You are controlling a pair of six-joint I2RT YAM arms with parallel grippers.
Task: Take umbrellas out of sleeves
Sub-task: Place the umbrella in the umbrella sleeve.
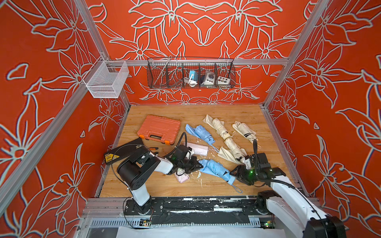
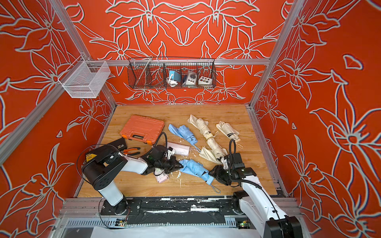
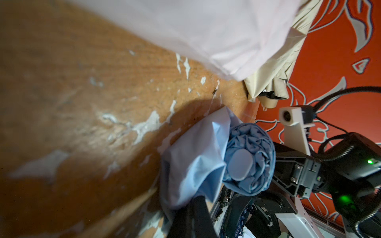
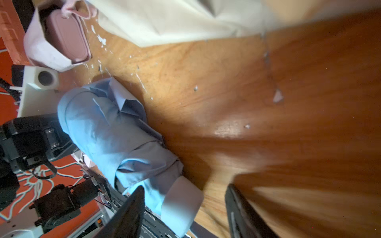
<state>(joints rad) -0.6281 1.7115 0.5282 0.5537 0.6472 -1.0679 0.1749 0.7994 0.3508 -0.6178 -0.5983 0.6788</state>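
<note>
arms (image 1: 142, 192): white links | black joints (image 1: 134, 171) | ribbed black cables (image 1: 255, 145) | green LEDs (image 1: 251, 171)

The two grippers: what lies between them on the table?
A light blue umbrella lies between the left gripper and the right gripper, seen in both top views.

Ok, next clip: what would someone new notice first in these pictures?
The red floral walls dominate all round the cell. On the wooden table pale umbrellas lie scattered beside an orange case. Near the front, both arms meet at a blue umbrella: the left gripper pinches its sleeve at the tip end, the right gripper stands open at the handle end.
</note>
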